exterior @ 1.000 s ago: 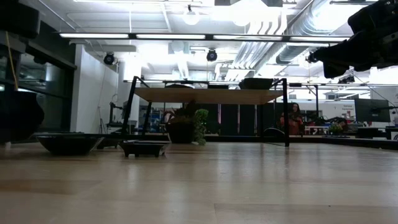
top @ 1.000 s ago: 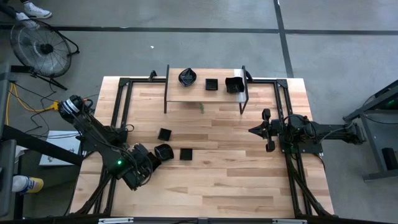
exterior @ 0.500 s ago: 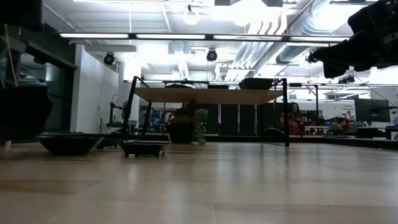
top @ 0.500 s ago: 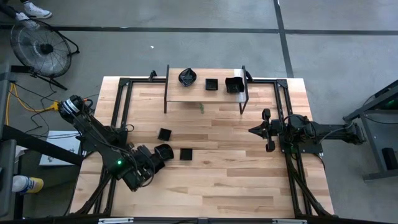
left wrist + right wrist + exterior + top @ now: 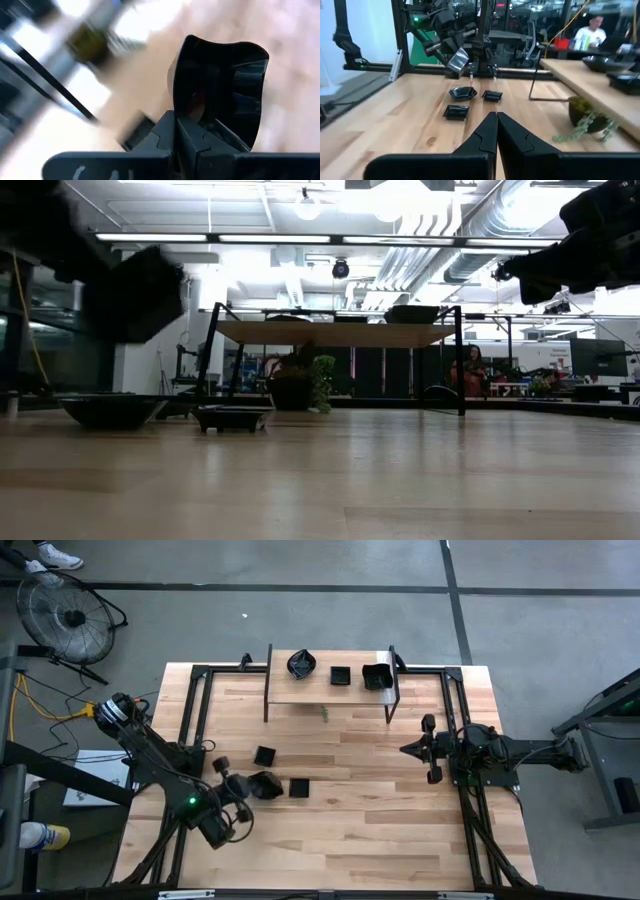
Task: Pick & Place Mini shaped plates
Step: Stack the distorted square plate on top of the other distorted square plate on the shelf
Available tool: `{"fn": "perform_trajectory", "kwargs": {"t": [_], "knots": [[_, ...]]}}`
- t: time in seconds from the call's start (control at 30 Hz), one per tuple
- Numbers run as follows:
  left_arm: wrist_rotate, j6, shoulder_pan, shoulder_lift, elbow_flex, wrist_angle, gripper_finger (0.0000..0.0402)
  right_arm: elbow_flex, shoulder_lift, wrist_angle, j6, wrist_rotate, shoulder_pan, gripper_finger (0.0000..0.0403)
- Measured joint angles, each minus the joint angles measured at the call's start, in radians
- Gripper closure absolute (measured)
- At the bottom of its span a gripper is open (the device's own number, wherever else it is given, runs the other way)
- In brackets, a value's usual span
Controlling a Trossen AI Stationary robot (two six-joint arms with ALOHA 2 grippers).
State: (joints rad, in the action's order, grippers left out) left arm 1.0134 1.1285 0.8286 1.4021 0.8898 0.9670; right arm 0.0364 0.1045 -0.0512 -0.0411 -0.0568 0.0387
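My left gripper (image 5: 247, 785) is near the table's left side, raised off the wood and shut on one black mini plate (image 5: 220, 85). That plate also shows in the low view (image 5: 145, 292) and in the right wrist view (image 5: 457, 61). Three more plates rest flat on their bases on the table (image 5: 463, 92) (image 5: 492, 95) (image 5: 456, 112). Three others sit on the shelf (image 5: 301, 663) (image 5: 340, 675) (image 5: 377, 676). My right gripper (image 5: 432, 750) waits, shut, over the table's right side. My left gripper pinches the plate by its rim (image 5: 200, 117) between the two fingers (image 5: 167, 127). The plate is lifted clear of the table and stands tilted on edge beyond the fingertips, with its hollow side toward the wrist camera.
A low wooden shelf on black legs (image 5: 330, 692) stands at the far edge, with a small green plant (image 5: 324, 713) under it. Black frame rails run along the left (image 5: 195, 710) and right (image 5: 455, 700) sides. Bare wood lies in the middle and near part.
My left gripper has risen from just above the table and has tipped, carrying the plate up with it. The plate now hangs well clear of the wood. The right arm and the other plates have kept still.
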Motion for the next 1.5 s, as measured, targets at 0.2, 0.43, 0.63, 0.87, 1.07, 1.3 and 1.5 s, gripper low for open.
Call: {"fn": "perform_trajectory", "kwargs": {"t": [0.2, 0.43, 0.63, 0.87, 1.07, 1.3, 1.5], "knots": [[0.229, -0.211, -0.142, -0.035, 0.0, -0.017, 0.0401, 0.0, 0.002, -0.093, -0.106, 0.022, 0.0, 0.0394], [0.323, -0.585, -0.305, -0.09, 0.0, -0.182, 0.0401, -0.026, 0.023, -0.299, -0.113, 0.167, 0.0, 0.0399], [0.299, -1.026, -0.433, -0.106, 0.0, -0.496, 0.0401, -0.026, 0.063, -0.336, -0.119, 0.357, 0.0, 0.04], [-0.077, -1.579, -0.612, -0.102, 0.0, -1.013, 0.0401, -0.026, 0.137, -0.422, -0.195, 0.331, 0.0, 0.0397], [-0.325, -1.76, -0.752, -0.096, 0.0, -1.225, 0.0401, -0.026, 0.235, -0.526, -0.196, 0.35, 0.0, 0.0397], [-0.559, -1.916, -0.868, -0.069, 0.0, -1.422, 0.0401, 0.041, 0.416, -0.595, -0.257, 0.366, 0.0, 0.0392], [-0.667, -2.059, -0.946, 0.01, -0.002, -1.7, 0.0401, 0.152, 0.616, -0.678, -0.305, 0.369, 0.0, 0.0376]]}}
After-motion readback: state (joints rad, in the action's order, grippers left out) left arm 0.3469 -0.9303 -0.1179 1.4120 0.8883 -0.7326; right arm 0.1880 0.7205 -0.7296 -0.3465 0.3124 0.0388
